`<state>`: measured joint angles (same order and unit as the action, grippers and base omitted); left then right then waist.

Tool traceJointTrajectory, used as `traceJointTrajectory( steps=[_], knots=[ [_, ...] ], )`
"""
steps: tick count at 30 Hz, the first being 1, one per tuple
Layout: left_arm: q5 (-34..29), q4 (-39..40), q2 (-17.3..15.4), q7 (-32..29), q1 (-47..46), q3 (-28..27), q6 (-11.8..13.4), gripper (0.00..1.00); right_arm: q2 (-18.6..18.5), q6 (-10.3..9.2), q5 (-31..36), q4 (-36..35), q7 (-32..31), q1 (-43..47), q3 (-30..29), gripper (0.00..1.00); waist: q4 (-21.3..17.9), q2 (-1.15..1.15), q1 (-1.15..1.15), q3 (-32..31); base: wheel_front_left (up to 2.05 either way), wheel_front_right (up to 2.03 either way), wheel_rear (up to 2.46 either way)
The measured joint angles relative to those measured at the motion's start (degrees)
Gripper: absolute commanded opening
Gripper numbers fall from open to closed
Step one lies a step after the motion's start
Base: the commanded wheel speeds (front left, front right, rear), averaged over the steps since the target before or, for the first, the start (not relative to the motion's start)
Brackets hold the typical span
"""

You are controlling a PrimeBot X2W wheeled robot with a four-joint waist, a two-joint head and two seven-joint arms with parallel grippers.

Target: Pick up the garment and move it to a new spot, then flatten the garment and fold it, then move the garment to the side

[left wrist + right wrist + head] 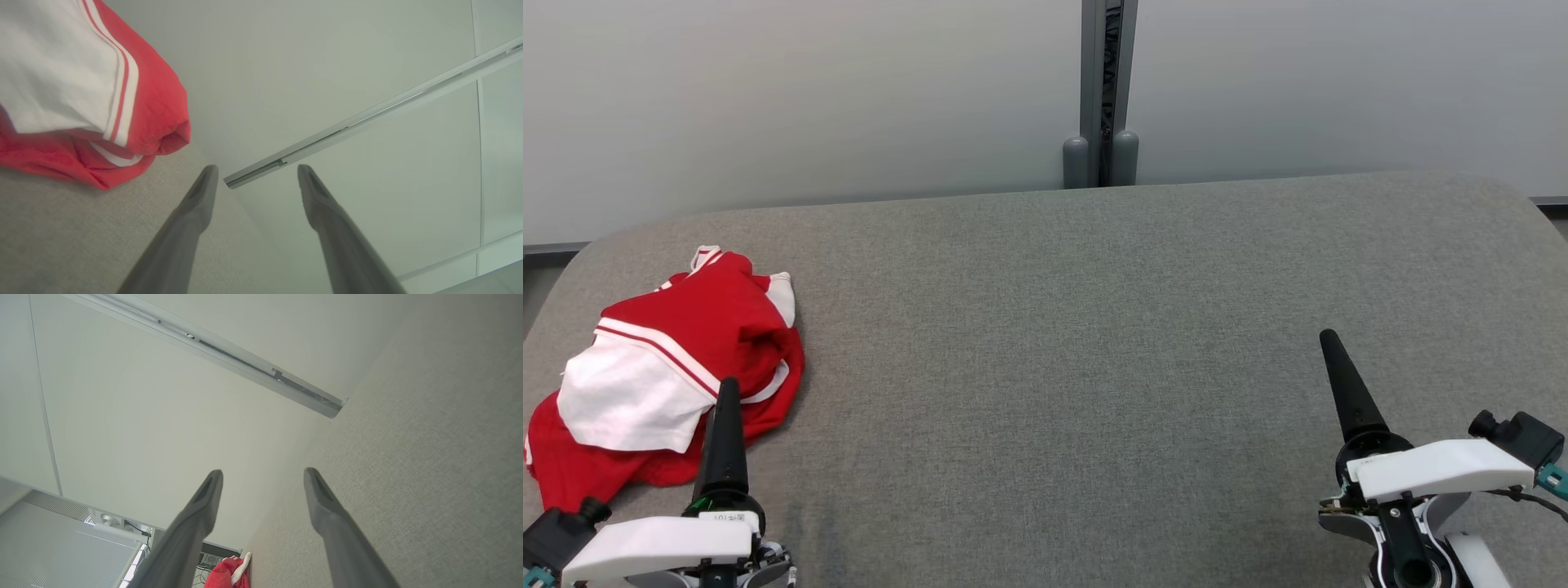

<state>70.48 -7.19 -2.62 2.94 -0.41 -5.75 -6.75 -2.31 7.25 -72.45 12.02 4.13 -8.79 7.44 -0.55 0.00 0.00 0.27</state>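
A crumpled red and white garment (670, 367) lies in a heap at the left end of the grey table (1078, 343). My left gripper (725, 392) hovers at the garment's near right edge, its dark finger overlapping the cloth in the head view. In the left wrist view the garment (81, 98) lies up and left of my open left gripper (255, 168), with nothing between the fingers. My right gripper (1331, 339) stands open over bare table at the lower right, far from the garment. The right wrist view catches the garment (226, 573) as a small red patch at the bottom, below the gripper (263, 471).
A pale wall runs behind the table, with a grey vertical post (1101, 98) at its middle. The table's corners are rounded, and its far edge meets the wall. The grey surface stretches bare between the garment and my right gripper.
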Motion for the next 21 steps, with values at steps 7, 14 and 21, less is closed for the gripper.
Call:
traceJointTrajectory(
  steps=[7, 14, 21],
  knots=[
    [-11.76, -0.70, -0.53, 1.47, -0.02, 2.05, -0.08, 1.00, -1.08, 0.00, 9.98, -1.12, 1.22, 0.37, 0.49, 1.00, -0.18, 0.00, 0.00, 0.05, 0.00, 0.00, 0.00],
    [-22.14, -1.31, -0.56, 2.72, -0.22, 2.82, 0.29, 1.00, -1.87, 0.00, 21.08, -1.63, 2.47, 0.97, 0.49, 1.00, -0.16, 0.00, 0.00, 0.14, 0.00, 0.00, 0.00],
    [-28.76, -2.04, -0.34, 3.92, -0.72, 3.53, 0.29, 1.00, -1.79, 0.00, 31.55, -1.26, 3.55, 1.29, 0.80, 1.00, 0.03, 0.00, 0.00, 0.23, 0.00, 0.00, 0.00]
  ],
)
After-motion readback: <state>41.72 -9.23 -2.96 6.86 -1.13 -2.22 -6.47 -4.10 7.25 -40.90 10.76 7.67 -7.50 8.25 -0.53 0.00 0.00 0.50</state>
